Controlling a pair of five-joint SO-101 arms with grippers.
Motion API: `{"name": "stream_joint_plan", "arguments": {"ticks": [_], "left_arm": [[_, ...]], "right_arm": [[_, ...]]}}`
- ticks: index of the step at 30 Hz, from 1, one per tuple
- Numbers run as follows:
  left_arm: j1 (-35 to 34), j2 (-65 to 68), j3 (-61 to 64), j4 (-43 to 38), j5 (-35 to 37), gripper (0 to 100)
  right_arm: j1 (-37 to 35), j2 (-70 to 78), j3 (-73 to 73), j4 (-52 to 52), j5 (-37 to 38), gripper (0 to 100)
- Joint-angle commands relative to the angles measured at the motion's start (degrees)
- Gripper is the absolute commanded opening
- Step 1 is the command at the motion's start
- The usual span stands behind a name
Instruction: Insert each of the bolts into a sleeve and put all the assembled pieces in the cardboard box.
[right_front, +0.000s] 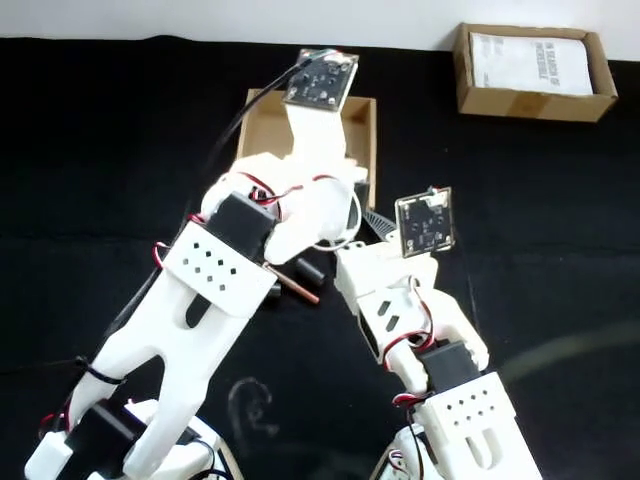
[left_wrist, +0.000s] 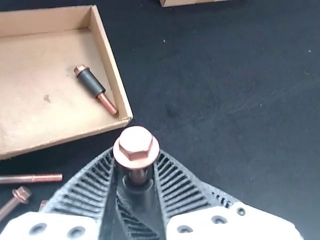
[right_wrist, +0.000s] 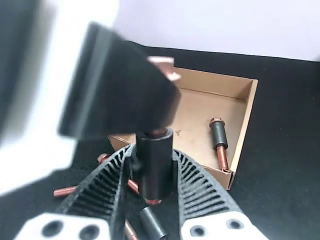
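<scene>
From my station I see a black-covered bench (right_front: 100, 150) running back to a white wall (right_front: 150, 15). At its far right corner sits a second, smaller cardboard box (right_front: 533, 103) with a white printed sheet (right_front: 530, 62) lying flat inside it. A faint pale scribble (right_front: 247, 400) marks the black cover near the front edge, between the two arm bases.
</scene>
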Motion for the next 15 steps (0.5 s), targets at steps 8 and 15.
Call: {"name": "stream_joint_plan", "arguments": {"ticks": [8,15], "left_arm": [[6.6,-2.4,0.0,9.1,-0.3,3],[6.6,-2.4,-4.1,18.0,-0.3,31]], "right_arm": [[0.0,-1.2,-0.8,-1.4,0.1,0.8],[0.0,-1.2,-0.8,-1.4,0.1,0.8]]}}
